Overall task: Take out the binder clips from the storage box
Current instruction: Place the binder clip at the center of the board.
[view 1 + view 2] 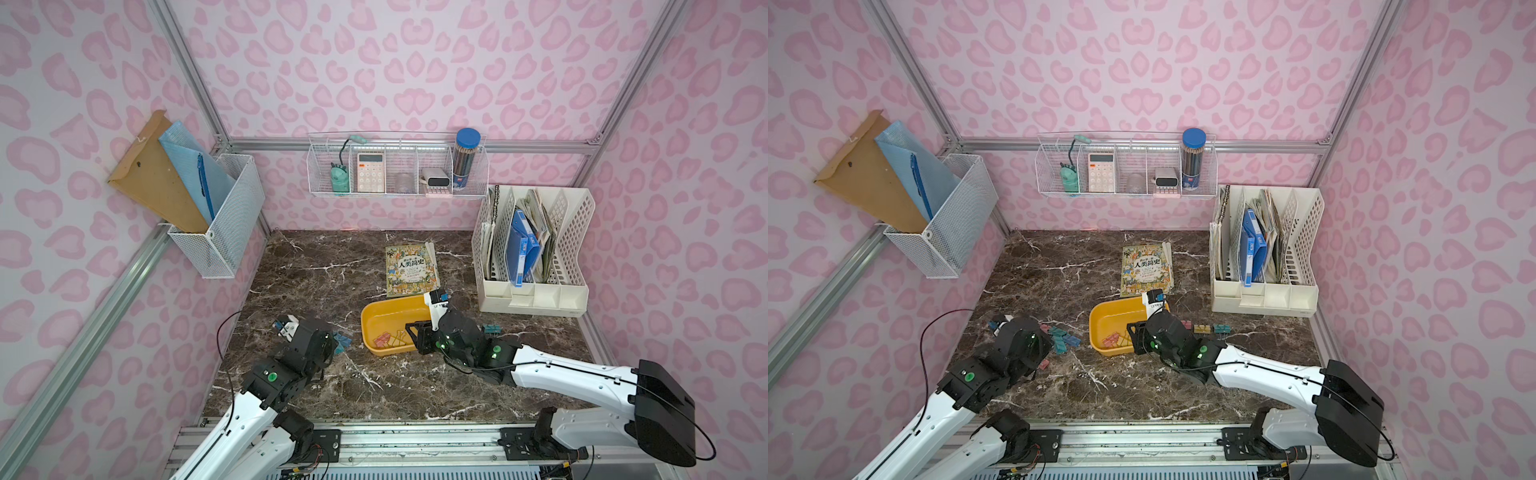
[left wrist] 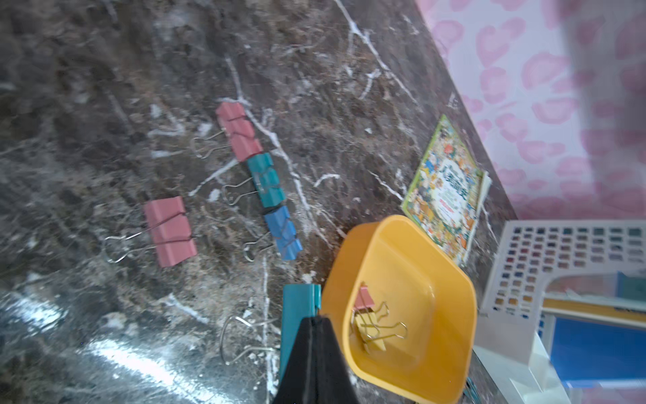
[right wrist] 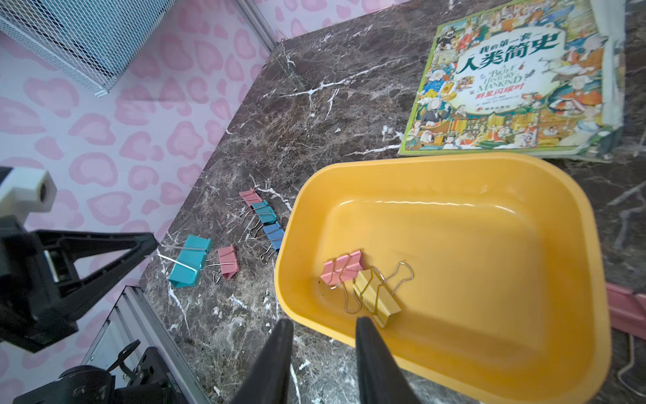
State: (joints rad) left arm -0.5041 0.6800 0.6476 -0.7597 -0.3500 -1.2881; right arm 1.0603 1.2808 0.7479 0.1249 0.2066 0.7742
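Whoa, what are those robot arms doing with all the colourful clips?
They are emptying the yellow storage box. The left pincer is shut on a teal clip, outside the box. The right pincer is open and empty at the box's near rim, pointing at the pink clip and yellow clip, the only two inside. Other clips lie on the table.

The storage box [image 1: 382, 320] is lying open, its far half bare. The book [image 1: 411, 270] is crowding its rim at 12 o'clock; the file organizer [image 1: 573, 232] is walling off 2 o'clock. Binder clips [image 1: 1065, 337] are littering 9 o'clock, where the left gripper [image 2: 316, 321], clamped on a teal clip [image 2: 297, 314], is hanging; the right gripper [image 3: 324, 320] is occupying the 4 o'clock rim. The table [image 1: 324, 266] is lying free at 10 o'clock.
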